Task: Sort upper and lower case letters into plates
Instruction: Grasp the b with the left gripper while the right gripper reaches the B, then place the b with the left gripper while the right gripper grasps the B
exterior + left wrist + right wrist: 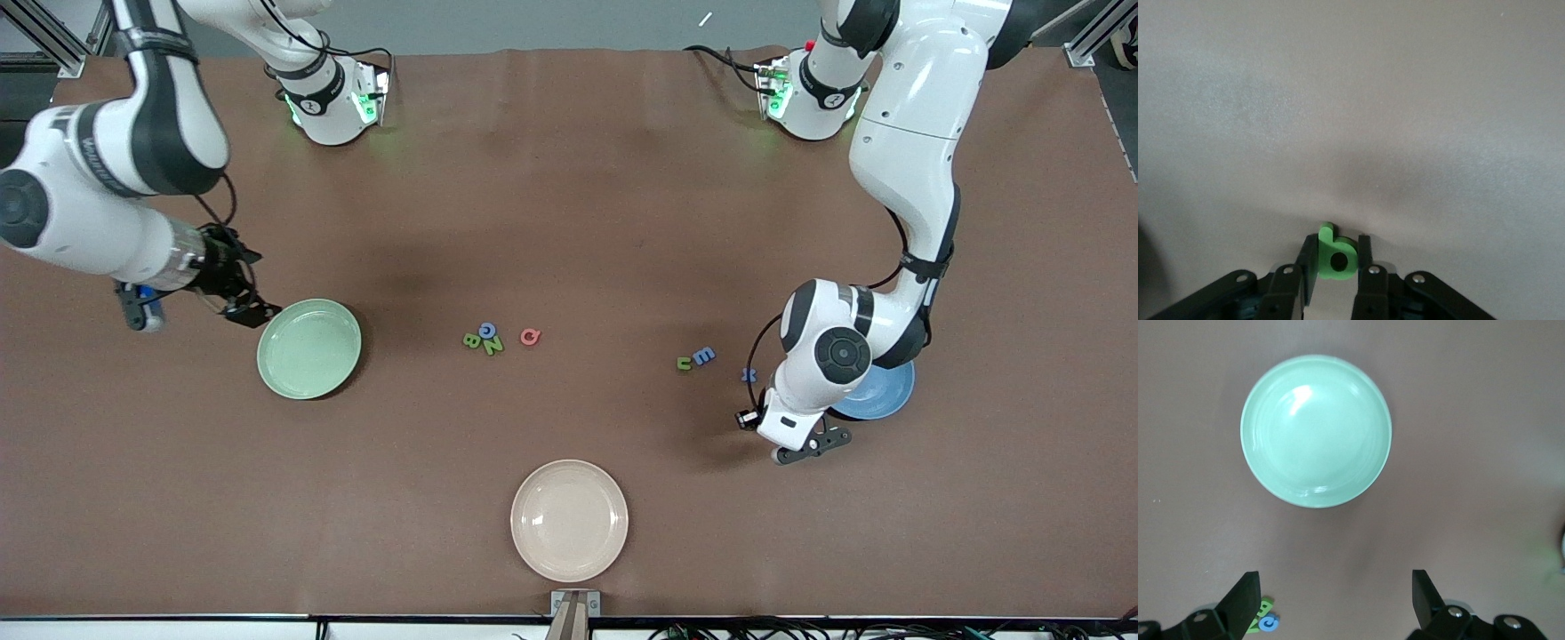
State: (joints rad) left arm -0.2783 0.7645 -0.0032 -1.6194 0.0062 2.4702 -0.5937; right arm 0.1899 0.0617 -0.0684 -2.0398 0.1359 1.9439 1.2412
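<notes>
Left gripper [1337, 263] clenched on green q [1335, 253], beside blue plate [889, 391]. Right gripper [1335, 603] spread wide, waiting above pale green plate [1316, 431].

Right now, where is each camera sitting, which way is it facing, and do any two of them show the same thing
Front view: high across the table, facing both arm bases; shows both arms, the pale green plate, blue plate, cream plate.
Left wrist view: on the left arm, looking down at the table; left gripper closed around the green q.
Right wrist view: on the right arm, above the pale green plate; right gripper open.
Shared: front and right wrist views both show that plate.
</notes>
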